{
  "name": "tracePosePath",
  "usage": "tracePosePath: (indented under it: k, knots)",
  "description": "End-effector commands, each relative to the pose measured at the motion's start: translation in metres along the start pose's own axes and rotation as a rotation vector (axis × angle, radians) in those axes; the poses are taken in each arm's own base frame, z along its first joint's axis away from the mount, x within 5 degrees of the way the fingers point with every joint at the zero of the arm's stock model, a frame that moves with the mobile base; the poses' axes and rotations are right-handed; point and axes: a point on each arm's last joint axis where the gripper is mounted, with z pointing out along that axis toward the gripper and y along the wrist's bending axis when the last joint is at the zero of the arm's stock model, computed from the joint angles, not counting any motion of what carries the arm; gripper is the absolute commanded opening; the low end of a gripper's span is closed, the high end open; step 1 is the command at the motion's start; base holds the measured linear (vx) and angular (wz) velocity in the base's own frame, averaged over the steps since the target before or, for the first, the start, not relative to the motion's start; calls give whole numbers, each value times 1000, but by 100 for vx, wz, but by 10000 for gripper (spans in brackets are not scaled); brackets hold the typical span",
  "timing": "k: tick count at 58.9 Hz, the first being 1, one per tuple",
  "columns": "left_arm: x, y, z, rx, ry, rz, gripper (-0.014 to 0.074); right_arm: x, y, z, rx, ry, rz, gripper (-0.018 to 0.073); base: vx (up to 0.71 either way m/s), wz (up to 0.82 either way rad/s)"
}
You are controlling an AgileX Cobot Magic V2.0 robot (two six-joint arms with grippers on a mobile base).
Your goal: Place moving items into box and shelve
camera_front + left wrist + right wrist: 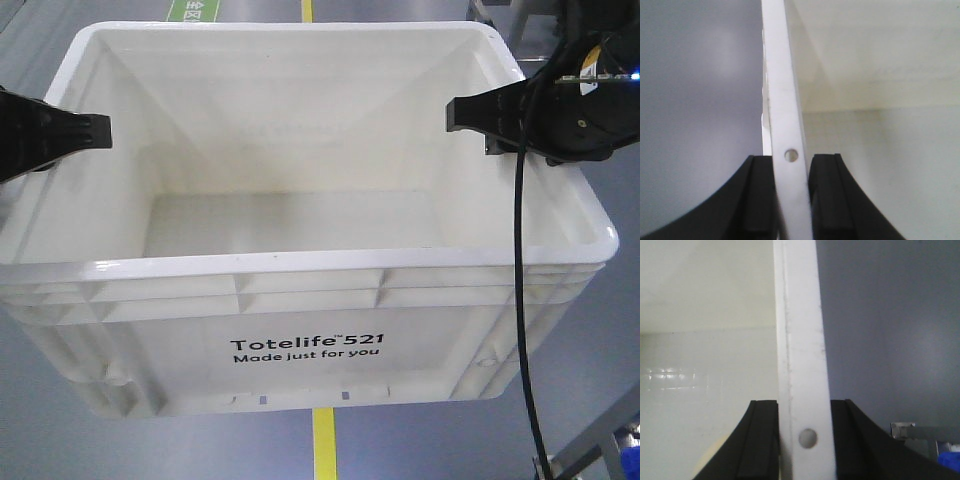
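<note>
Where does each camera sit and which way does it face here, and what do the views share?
Front view: above the labelled side of the box, facing forward and down into it; left gripper and right gripper show at the side rims.
Left wrist view: behind the left gripper, facing along the left rim; both fingers show, clamping it.
Right wrist view: likewise on the right rim, floor beyond to the right.
Shared: all three show the box's rim and inside.

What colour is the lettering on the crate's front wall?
Black lettering on the white crate; the exterior front-facing view shows it best.
</note>
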Motion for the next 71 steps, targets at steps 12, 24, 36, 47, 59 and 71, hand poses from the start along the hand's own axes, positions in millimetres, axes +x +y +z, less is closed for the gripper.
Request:
tracePosePath:
  k: [12,24,36,47,59,71]
  knots:
    - [-22,-2,-21,72,-196,28,-24,-17,-7,-25,-3,-183,-39,-15,42,-1]
    - [-22,-2,-21,72,-196,28,-24,-17,-7,-25,-3,-183,-39,-15,42,0]
    - [-22,-2,-21,72,-196,28,-24,-17,-7,-25,-3,-183,-39,-15,42,-2]
    - [-22,-2,-21,72,-196,28,-24,-17,-7,-25,-4,-184,-39,-15,42,-4]
    - [-22,-2,-21,72,-196,28,-24,-17,-7,-25,-4,-184,-39,-15,42,-7]
    - [-22,-2,-21,72,-196,28,-24,-17,-7,-25,-4,-184,-39,-15,41,-6]
